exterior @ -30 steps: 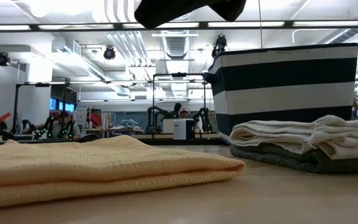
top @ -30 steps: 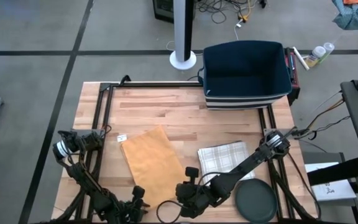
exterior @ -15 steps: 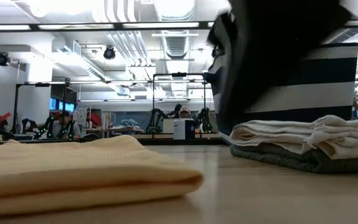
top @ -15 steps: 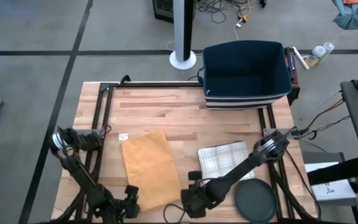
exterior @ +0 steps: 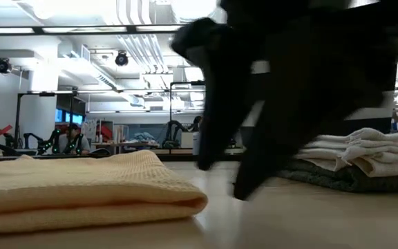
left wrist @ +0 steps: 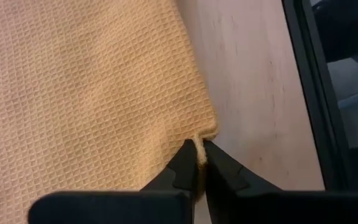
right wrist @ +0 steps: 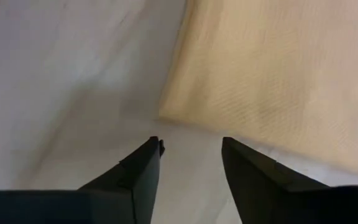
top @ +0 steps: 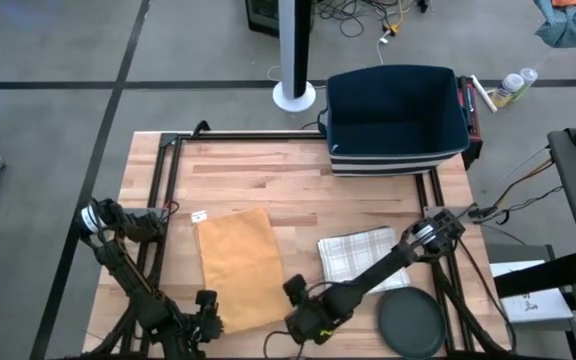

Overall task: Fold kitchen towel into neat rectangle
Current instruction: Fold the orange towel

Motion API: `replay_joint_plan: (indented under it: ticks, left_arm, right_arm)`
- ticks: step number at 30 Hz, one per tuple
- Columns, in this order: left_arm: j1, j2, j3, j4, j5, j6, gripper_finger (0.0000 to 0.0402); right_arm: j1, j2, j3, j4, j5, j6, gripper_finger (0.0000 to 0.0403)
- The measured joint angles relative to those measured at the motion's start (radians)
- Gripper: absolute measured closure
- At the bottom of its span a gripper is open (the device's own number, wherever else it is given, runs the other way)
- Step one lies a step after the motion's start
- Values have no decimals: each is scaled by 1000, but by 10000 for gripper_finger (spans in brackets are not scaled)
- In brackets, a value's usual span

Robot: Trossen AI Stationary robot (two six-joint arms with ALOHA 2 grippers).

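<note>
**Soft waffle-weave towel, pinched at one near corner**

You had the yellow kitchen towel (top: 238, 268) lying flat on the wooden table (top: 268, 175), already doubled into a long rectangle, well apart from the striped basket (top: 396, 118) and on the side away from it. The folded checked towel (top: 360, 252) sat just beside the yellow one, toward the right arm's side.

Your left gripper (left wrist: 198, 163) was at the towel's corner farthest from the basket, its jaws closed tight on a small tuft of the hem. Your right gripper (right wrist: 190, 155) stood by the neighbouring near corner, jaws apart with nothing between them, the fabric edge just ahead.

Judging by the weave and the rounded fold edge, the cloth looked light, limp and grippy rather than slick. It would likely sag and drag if lifted by one corner, so a matching corner hold on both sides seemed the sound way to carry the next fold.
</note>
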Motion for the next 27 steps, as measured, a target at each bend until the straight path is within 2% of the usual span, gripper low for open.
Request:
replay_joint_plan:
  ticks: [6,15,22,27]
  left_arm:
    - [1,0,0,0,3,-12,386]
    - [1,-1,0,-6,3,-26,396]
    - [4,-2,1,-6,3,-25,390]
    - [4,-2,2,-4,20,-23,394]
  right_arm:
    - [-43,4,0,83,-15,-31,228]
    - [-58,3,-1,-22,-145,-191,226]
    - [-3,23,0,154,-119,-498,224]
    - [-4,43,1,120,-39,-521,224]
